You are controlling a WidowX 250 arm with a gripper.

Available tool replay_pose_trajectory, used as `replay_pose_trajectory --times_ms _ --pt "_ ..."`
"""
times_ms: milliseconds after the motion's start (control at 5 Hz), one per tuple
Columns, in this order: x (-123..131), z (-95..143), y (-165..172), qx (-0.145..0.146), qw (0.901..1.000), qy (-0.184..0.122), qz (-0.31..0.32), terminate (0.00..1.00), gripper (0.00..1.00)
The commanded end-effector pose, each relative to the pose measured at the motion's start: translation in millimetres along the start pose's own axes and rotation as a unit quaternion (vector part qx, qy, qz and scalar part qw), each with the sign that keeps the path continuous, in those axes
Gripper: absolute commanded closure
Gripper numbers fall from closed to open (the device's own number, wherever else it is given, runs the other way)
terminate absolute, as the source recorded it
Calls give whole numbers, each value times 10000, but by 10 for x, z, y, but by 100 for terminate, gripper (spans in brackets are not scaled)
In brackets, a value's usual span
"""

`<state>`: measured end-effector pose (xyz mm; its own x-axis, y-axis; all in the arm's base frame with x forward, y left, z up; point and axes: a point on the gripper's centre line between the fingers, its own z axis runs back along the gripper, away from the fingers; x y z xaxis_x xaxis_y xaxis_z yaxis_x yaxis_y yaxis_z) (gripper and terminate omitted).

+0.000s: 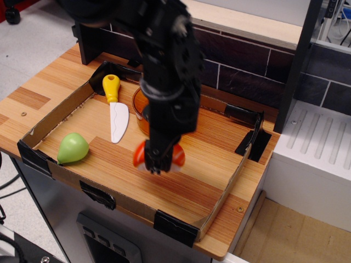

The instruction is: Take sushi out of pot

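**Operator:** Report the position of the sushi relative to the hand.

**Arm:** My hand points downward over the front half of the cardboard tray. The sushi is pinched between my fingers; its orange-red top shows on both sides of them, left and right, with a pale edge below. It sits at the very tip of the hand, directly between the fingers.

**Operator:** Report the sushi's position relative to the pot.

**Arm:** The sushi is outside the pot. The pot stands behind my arm, toward the rear of the tray; only its left rim and wall are visible, the remainder is hidden by my arm. The sushi is nearer the camera than the pot and apart from it.

**Operator:** Is the sushi resting on the desk?

**Arm:** I cannot tell. It is low over the wooden desk surface inside the tray, but contact is not distinguishable.

**Operator:** List other items in the tray.

**Arm:** A toy knife with a yellow handle and white blade lies left of the pot. A green pear lies near the front-left corner, well apart from my hand.
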<state>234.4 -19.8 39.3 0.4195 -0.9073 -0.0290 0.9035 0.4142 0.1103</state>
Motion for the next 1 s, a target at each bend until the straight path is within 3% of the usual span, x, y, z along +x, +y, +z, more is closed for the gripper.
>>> replay_pose_trajectory --times_ms 0,200,600,800 --pt "71 -128 -75 -37 10000 63 -45 0 100" --pt "27 -116 -65 -20 10000 43 -58 0 0" --pt "-107 225 143 132 9994 -153 286 0 0" --pt "-233 544 336 52 9970 -339 687 0 0"
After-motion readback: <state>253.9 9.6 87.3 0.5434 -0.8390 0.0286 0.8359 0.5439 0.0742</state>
